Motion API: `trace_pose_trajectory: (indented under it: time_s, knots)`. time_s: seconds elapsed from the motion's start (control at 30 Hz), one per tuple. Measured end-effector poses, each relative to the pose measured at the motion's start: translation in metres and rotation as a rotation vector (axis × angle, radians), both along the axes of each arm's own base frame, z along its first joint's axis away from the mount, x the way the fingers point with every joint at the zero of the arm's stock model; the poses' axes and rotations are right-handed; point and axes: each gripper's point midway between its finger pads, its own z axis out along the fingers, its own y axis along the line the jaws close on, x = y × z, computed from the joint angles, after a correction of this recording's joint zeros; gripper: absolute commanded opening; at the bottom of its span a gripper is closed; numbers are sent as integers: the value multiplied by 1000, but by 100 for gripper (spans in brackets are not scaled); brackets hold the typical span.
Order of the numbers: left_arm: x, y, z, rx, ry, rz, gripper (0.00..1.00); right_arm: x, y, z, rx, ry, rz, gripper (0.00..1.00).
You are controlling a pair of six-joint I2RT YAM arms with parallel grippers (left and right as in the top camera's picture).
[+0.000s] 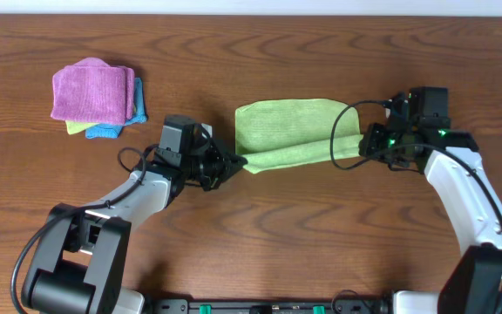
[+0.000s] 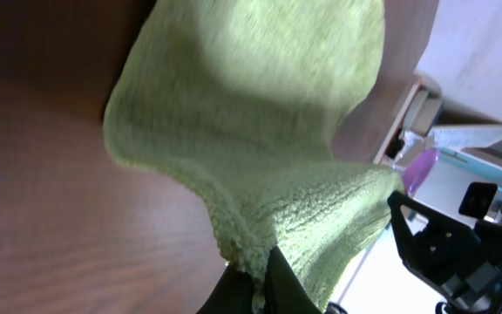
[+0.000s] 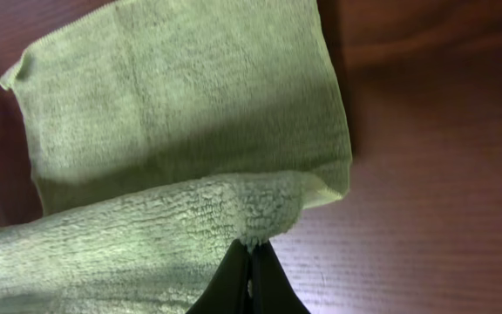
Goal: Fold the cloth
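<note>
The lime-green cloth (image 1: 290, 129) lies in the middle of the table, its near edge lifted and carried over the rest. My left gripper (image 1: 234, 162) is shut on the cloth's near left corner (image 2: 249, 255). My right gripper (image 1: 362, 145) is shut on the near right corner (image 3: 264, 228). In the right wrist view the flat part of the cloth (image 3: 181, 105) lies beyond the raised fold. No tag shows.
A stack of folded cloths sits at the back left: a purple cloth (image 1: 91, 88) on top, a teal one (image 1: 111, 129) and a green edge under it. The wooden table (image 1: 303, 235) extends around.
</note>
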Motion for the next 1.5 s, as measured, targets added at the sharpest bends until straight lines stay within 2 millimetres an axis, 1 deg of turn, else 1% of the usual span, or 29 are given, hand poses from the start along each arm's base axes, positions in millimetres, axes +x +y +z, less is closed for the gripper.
trace_pose_trajectory:
  time_s: [0.33, 0.47, 0.57, 0.67, 0.73, 0.8, 0.93, 1.0, 1.07, 1.23, 1.33, 1.5]
  knots:
    - [31, 10, 6, 96, -114, 74, 6, 20, 7, -9, 10, -43, 10, 1]
    - [47, 14, 15, 134, -175, 100, 6, 30, 10, -15, 11, -62, 10, 2]
    - [60, 17, 24, 169, -233, 120, 6, 37, 10, -14, 12, -83, 5, 1]
    - [70, 18, 30, 193, -273, 135, 5, 39, 10, -15, 17, -87, -2, 1]
    - [76, 18, 31, 209, -288, 143, 6, 39, 11, -15, 18, -88, -4, 2]
    - [80, 19, 26, 226, -291, 146, 6, 40, 11, -15, 16, -88, -5, 1]
    - [88, 17, 11, 240, -271, 145, 6, 41, 10, -15, 6, -94, -10, 1]
    - [95, 15, 2, 247, -258, 141, 6, 44, 9, -14, -1, -107, -13, 1]
    - [103, 12, -3, 249, -257, 138, 6, 47, 7, -12, -9, -122, -17, 1]
    - [128, 4, -4, 249, -286, 126, 6, 60, 3, -9, -30, -176, -30, 1]
    - [140, 0, -2, 247, -301, 125, 6, 67, 1, -14, -39, -188, -37, 1]
    - [151, -3, -7, 255, -315, 114, 6, 73, -1, -24, -48, -188, -44, 1]
